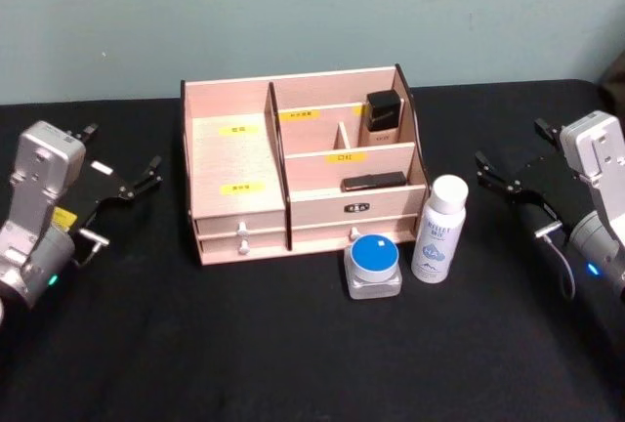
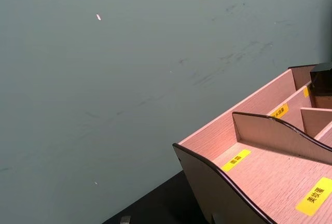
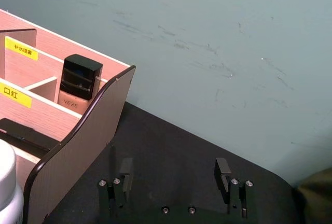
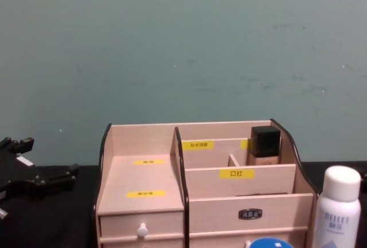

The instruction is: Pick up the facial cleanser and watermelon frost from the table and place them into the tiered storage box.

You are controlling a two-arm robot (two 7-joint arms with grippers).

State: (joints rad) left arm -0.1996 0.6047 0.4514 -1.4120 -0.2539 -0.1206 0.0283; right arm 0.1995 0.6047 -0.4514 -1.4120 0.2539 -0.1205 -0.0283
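We find the tiered storage box (image 1: 225,109) standing between the two claws, its stepped compartments open upward; neither task item is in it yet. The left claw (image 1: 125,148) hangs low over the desk (image 1: 293,363), well clear of the box's outer wall, spread and empty. The right claw (image 3: 174,163) sits off the opposite wall, likewise spread, gripping nothing. We judge both are held wide and off to the sides so that the way into the box stays free.

The white bottle (image 1: 439,230) stands upright inward of the right claw and nearer the robot, just before the drawer front. The blue-lidded jar (image 1: 373,266) sits just beside it, on the side away from that claw. We take the bottle for the facial cleanser and the jar for the watermelon frost, though no writing confirms either. Both are far closer to the right claw than to the left, so we expect that arm to do the work.

Legible writing: "RELLET" in blue on the bottle; "VEZE" on a black-capped bottle (image 1: 382,117) already in the middle compartment; yellow labels reading 口红, 补水喷雾 and 美妆蛋. A dark flat item (image 1: 374,182) lies in the tier in front of the 口红 label; the small dark plate on the drawer front we cannot read.
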